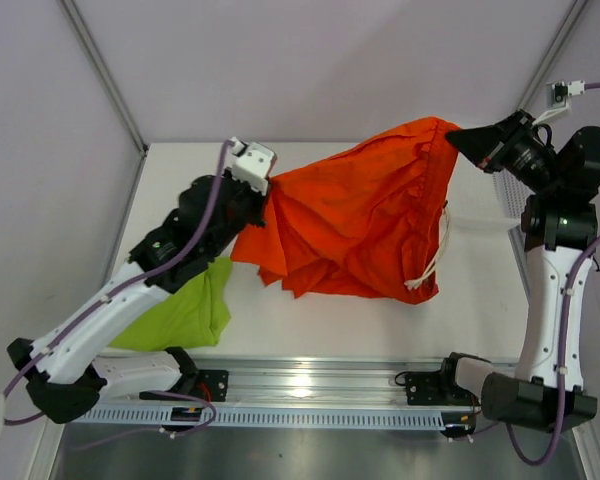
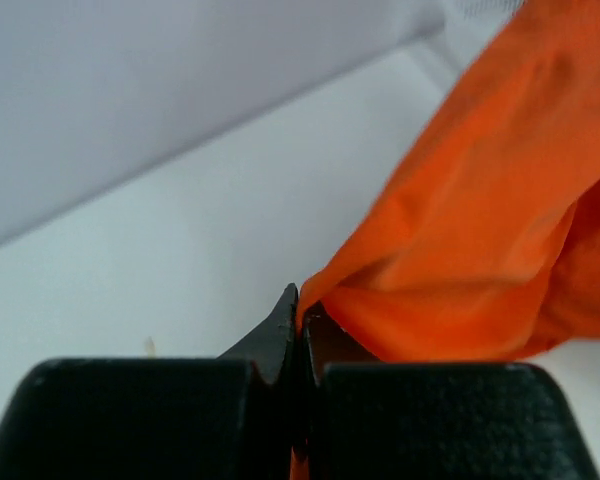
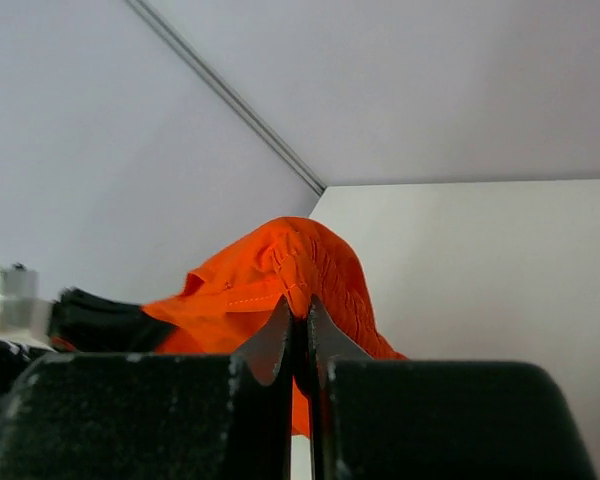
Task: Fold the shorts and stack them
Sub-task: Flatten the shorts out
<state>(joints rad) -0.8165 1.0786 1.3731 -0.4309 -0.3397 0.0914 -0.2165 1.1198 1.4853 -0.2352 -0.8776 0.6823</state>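
Two-handed hold on a pair of shorts. The orange-red shorts (image 1: pixel 350 215) hang between the two hands above the far half of the surface (image 1: pixel 480 300), and their lower folds droop towards its middle; whether they touch it cannot be told. The left hand (image 1: pixel 263 197) is closed on a side edge of the cloth, towards the far left corner. The right hand (image 1: pixel 458 137) is closed on the gathered, puckered band at the top, raised near the far right corner. In each wrist view the two fingers meet with orange fabric pinched between them.

The cloth sags and bunches between the holds, so it is judged light, thin and quite limp, with no stiffness to keep a fold by itself. It looks smooth enough to slip from a shallow pinch. The firmer places to take hold are likely the elastic band and the hem corners, pinched through both layers. The pale drawstring (image 1: pixel 438 250) dangles loose at the right side and could snag.

The lime-green shorts (image 1: pixel 185 310) lie flat near the near left corner, partly under the left arm (image 1: pixel 110 310), well apart from both hands.
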